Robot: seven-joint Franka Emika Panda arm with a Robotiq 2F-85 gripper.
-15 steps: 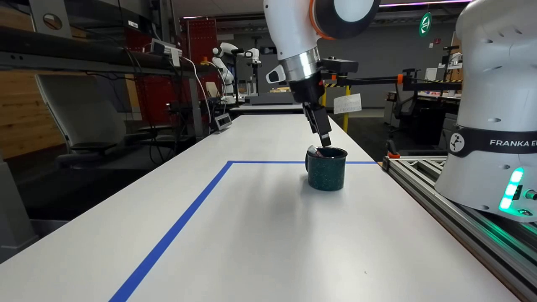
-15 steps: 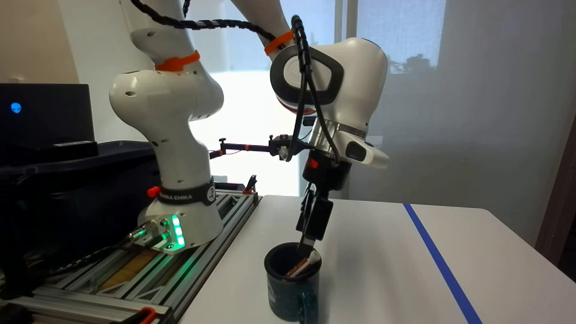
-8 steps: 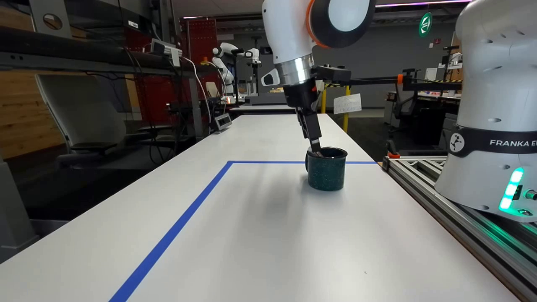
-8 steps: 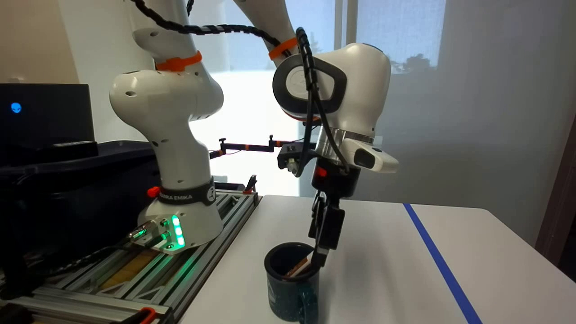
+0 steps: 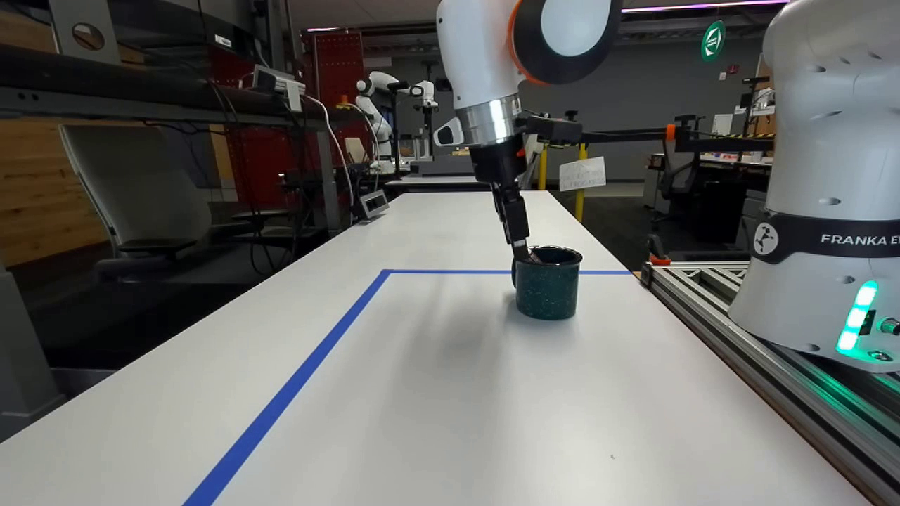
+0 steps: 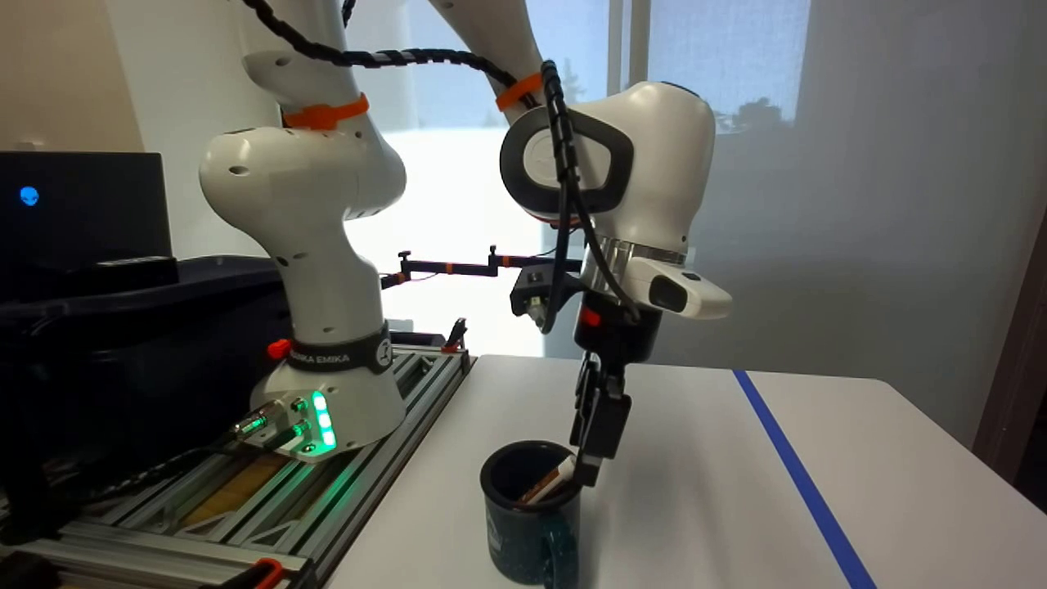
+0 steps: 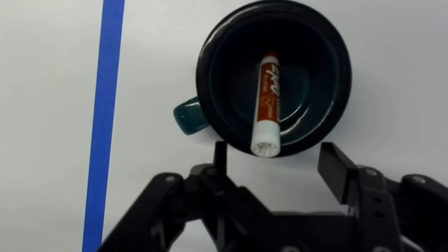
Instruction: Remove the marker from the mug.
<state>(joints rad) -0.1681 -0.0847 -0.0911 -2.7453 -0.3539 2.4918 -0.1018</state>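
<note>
Gripper [image 7: 274, 155] spread left and right of Expo marker [image 7: 267, 105] in wrist view; finger [image 7: 220, 157] catching near rim [image 7: 297, 147] could tip teal mug [image 5: 547, 292].

Part hidden at the mug [image 6: 523, 540]
In an exterior view its near wall hides the Expo marker's [image 6: 546, 484] lower end; below the mug, the wrist view crops the tool [image 7: 274, 163].
</note>
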